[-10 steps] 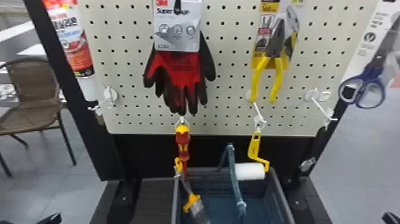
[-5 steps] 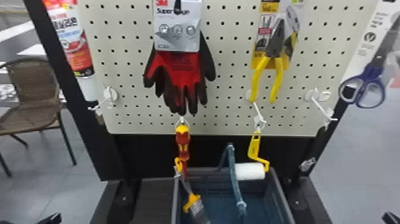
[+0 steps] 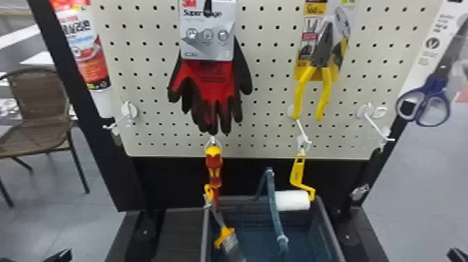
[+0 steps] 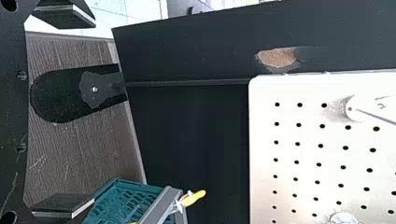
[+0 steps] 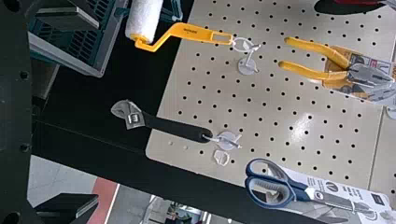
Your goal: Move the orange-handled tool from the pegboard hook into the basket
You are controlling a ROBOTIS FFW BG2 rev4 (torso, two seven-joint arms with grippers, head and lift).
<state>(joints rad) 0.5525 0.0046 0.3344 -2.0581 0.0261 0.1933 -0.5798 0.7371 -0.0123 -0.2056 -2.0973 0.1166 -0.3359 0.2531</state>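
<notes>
The roller point(image 3: 292, 201) hangs by the basket point(image 3: 330, 231); left claw point(image 3: 58, 256), left of it, and right claw point(image 3: 457, 256), right, are open

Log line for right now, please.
left gripper open, empty | right gripper open, empty | yellow-handled roller on pegboard hook | basket below

White glare on the pegboard point(image 5: 275, 112)

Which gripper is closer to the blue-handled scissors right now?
Right. The right gripper sits low at the head view's right edge, below the blue-handled scissors; the left gripper is low near the opposite edge, well off to the scissors' left.
</notes>
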